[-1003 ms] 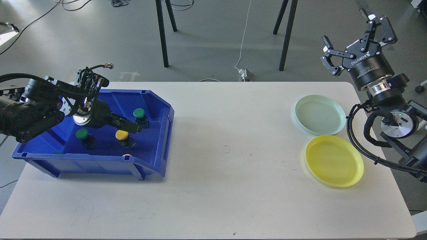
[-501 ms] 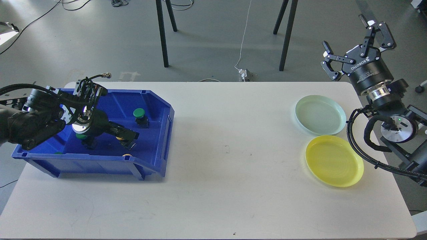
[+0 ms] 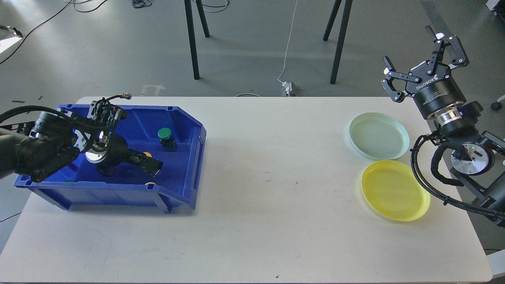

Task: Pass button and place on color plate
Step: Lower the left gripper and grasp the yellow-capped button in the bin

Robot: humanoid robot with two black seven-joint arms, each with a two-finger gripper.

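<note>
I see the table [image 3: 252, 205] carrying a blue bin [image 3: 185, 157] at its left edge. Yellow plate [image 3: 394, 191] and pale green plate [image 3: 378, 135] sit near the right edge. My left gripper [image 3: 152, 165] is inside the bin over a yellow button [image 3: 147, 154]; I cannot tell its jaw state. My right gripper [image 3: 424, 59] hangs past the far right corner, jaws wide. A green button [image 3: 165, 134] stands in the bin.

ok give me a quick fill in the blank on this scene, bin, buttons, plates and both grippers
1. The left gripper is reaching inside the ____ bin.
2. The green-capped button stands in the bin, ____ from the left gripper.
3. The yellow plate lies nearer the robot than the pale ____ plate.
4. The right gripper, raised beyond the table's far right corner, has its fingers ____.

Missing words: blue; apart; green; open
</note>
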